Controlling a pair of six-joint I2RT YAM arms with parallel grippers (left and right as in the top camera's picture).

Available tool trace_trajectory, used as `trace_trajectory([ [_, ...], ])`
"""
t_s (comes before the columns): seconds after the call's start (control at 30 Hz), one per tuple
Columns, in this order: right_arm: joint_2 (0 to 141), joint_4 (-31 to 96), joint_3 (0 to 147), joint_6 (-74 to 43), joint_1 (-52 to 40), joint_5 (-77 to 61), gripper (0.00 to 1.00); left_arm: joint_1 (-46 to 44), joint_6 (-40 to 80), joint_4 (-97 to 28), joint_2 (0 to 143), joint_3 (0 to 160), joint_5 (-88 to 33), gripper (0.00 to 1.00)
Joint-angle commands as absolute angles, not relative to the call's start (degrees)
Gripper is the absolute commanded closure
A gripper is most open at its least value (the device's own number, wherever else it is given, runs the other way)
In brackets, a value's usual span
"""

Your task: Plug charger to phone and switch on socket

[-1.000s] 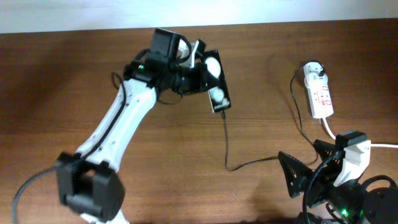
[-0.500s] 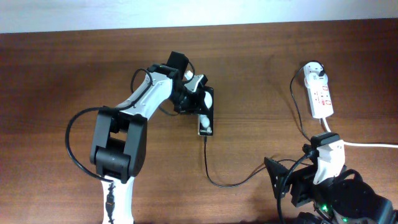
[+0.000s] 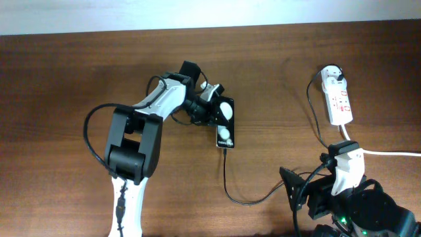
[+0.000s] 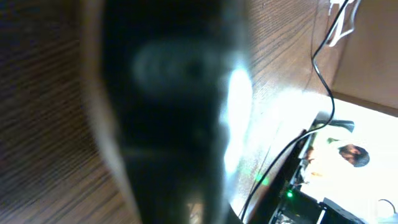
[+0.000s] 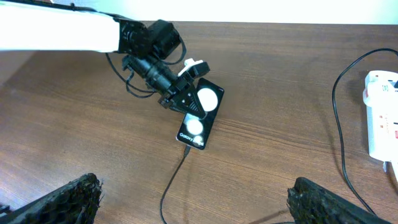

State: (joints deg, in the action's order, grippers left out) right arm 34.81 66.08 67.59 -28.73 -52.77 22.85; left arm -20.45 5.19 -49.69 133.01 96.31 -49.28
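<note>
The left jaws pinch the phone (image 3: 225, 123) by its long edge near the middle, and the phone's glossy black face shows round white shapes pictured on it beyond the jaw tips. In the left wrist view a blurred dark shape fills most of the picture right in front of the jaws, too close to read. From the right wrist view the phone (image 5: 200, 115) slants away from the left jaws, with its white lettering at the lower end. Whether the phone lies flat on the tabletop (image 3: 66, 85) or is raised a little, I cannot tell.

The charger (image 3: 225, 172) meets the phone's lower short edge. How deep its plug tip sits there cannot be made out. From that edge the thin black cable runs down, curves toward the right jaws, then climbs to the white adapter (image 3: 332, 74).

The right jaws are spread wide and hold nothing; their 2 dark fingers (image 5: 68, 199) sit at the bottom corners of the right wrist view, with the phone well ahead of them.

The socket (image 3: 338, 102) lies well to the right of the left jaws and ahead of the right jaws, with red marks on its face. Its thick white cord (image 3: 388, 153) trails off past the right jaws.
</note>
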Motion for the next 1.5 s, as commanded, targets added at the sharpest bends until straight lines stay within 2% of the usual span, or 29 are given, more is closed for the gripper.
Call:
trace_trajectory([
  [0.0,34.9,66.3,67.3,-29.0,-52.8,22.7,0.01,-20.5,3.2,-49.1,136.0,96.6,-45.2,0.89],
  [0.13,34.9,66.2,67.3,-29.0,-52.8,22.8,0.01,-20.5,3.1,-49.1,136.0,96.6,-44.5,0.69],
  [0.2,34.9,66.3,67.3,-28.9,-52.8,22.8,0.01,-20.5,3.2,-49.1,136.0,96.6,-42.2,0.66],
  [0.23,34.9,66.2,67.3,-29.0,-52.8,23.2,0.01,-20.5,3.2,-49.1,136.0,96.6,-42.2,0.61],
  [0.43,34.9,66.2,67.3,-29.0,-52.8,24.2,0.01,-20.5,3.2,-49.1,136.0,96.6,-42.2,0.0],
  [0.53,34.9,66.2,67.3,-29.0,-52.8,24.3,0.01,-20.5,3.2,-49.1,136.0,96.6,-41.5,0.01],
  [0.77,34.9,66.2,67.3,-29.0,-52.8,24.2,0.01,-20.5,3.2,-50.3,136.0,96.6,-28.1,0.01],
  [0.93,34.9,66.2,67.3,-29.0,-52.8,24.2,0.01,-20.5,3.2,-50.8,136.0,96.6,-24.0,0.01],
  [1.1,34.9,66.7,67.3,-29.0,-52.8,24.3,0.01,-19.4,3.1,-60.3,134.9,97.4,-9.6,0.01],
  [1.2,34.9,66.7,67.3,-29.0,-52.8,24.2,0.01,-17.6,3.1,-67.5,130.0,98.0,-3.1,0.01],
  [1.47,34.9,66.7,67.3,-29.0,-52.8,24.2,0.01,-17.0,3.2,-70.8,102.7,98.0,-3.1,0.01],
])
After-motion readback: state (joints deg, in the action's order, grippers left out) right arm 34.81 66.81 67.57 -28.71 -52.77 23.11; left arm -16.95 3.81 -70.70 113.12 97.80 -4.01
